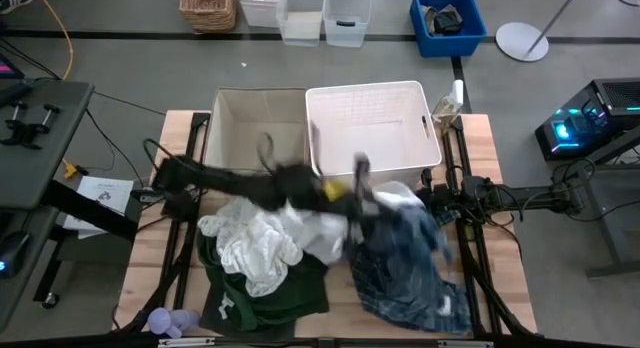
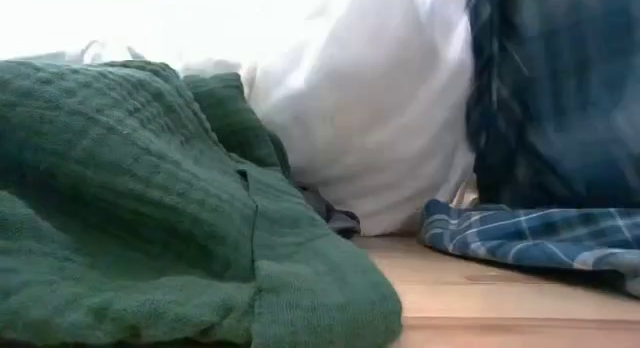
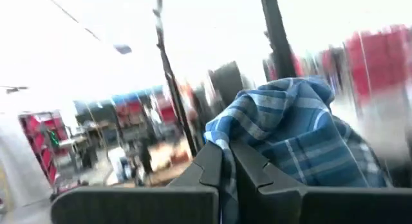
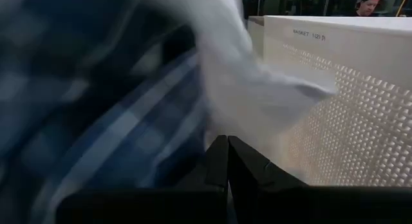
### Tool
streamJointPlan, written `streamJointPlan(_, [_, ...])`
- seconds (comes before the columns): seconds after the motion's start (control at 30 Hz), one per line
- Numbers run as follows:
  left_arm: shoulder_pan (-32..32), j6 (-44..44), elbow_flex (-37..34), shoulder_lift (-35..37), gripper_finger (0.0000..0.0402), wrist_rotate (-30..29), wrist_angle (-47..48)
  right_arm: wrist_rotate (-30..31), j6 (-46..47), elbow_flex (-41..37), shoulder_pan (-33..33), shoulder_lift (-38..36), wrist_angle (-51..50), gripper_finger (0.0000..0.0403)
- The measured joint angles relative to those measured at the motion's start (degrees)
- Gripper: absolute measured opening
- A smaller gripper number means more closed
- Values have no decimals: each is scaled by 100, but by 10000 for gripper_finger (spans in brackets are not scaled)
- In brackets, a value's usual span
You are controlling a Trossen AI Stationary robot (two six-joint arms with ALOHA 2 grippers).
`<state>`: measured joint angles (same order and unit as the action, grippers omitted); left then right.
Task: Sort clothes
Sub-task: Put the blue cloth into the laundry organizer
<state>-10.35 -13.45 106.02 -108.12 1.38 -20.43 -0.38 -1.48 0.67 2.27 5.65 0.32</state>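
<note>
Left gripper is pinched tight on a fold of the plaid shirt, holding it up in the air near the front edge of the white basket. Right gripper has its fingers pressed together too, with plaid and white cloth hanging right in front of it, but honestly I can't tell if there's any fabric actually caught between them.

Handling-wise, I'd guess the shirt is light and totally floppy, so it'll drape and swing and most of it trails down onto the table. Grabbing a bunched fold or the collar seems safer than a single thin edge, which could slide out.

Looks: blue-and-white check, crumpled, spread over the right side of the pile. Next to it sit the white shirts, wadded up in the middle, and the dark green top, a thin, crinkled weave lying at the front left. Beige bin sits beside the basket, and a little lavender plush is at the table's front corner.
</note>
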Motion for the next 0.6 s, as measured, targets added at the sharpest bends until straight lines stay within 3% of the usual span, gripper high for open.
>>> streamJointPlan(0.13, [523,783,8,436,1,54,-33,1,0,1,-1,0,1,0])
streamJointPlan(0.27, [970,557,-17,1077,1,-138,64,0,0,0,-1,0,2,0])
streamJointPlan(0.43, [1620,-899,11,2288,1,-1575,158,0,0,1,1,0,0,0])
streamJointPlan(0.6, [2262,-2309,11,3319,0,-3235,823,0,0,2,1,0,2,0])
